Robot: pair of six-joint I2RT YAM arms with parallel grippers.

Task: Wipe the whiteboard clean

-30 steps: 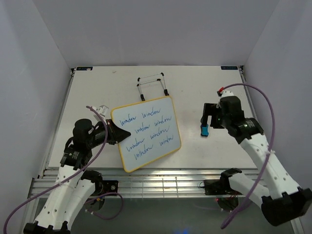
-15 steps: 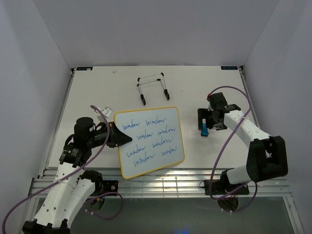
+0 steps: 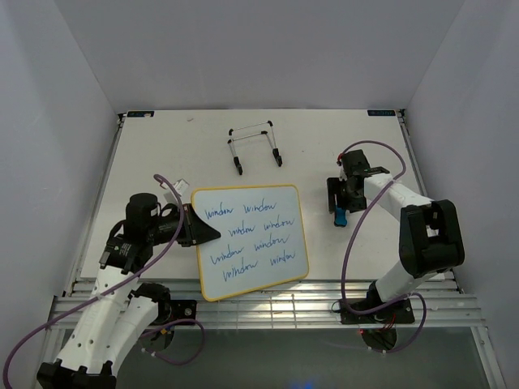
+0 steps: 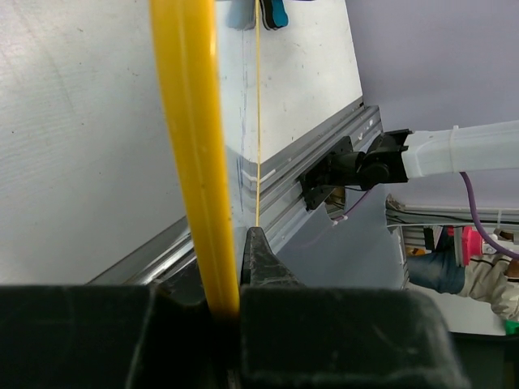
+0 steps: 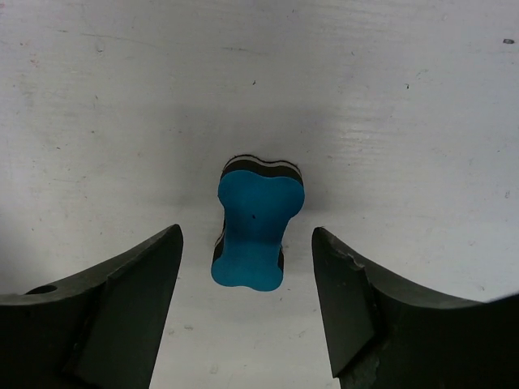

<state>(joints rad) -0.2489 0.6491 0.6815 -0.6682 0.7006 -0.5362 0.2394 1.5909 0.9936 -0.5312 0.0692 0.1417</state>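
Whiteboard up front, on the near side of the wire easel stand, blue writing all over it. Left gripper clamped on its yellow frame edge. Right of the stand, right gripper spread wide, straddling the blue eraser, not touching.

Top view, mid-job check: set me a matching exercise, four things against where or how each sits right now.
Things
1. whiteboard
2. eraser
3. stand
4. right gripper

States
A. open
B. blue, lying flat
C. farthest from the arms, untouched
D. written on, edge pinched by the left gripper

Pairs: 1-D, 2-B, 3-C, 4-A
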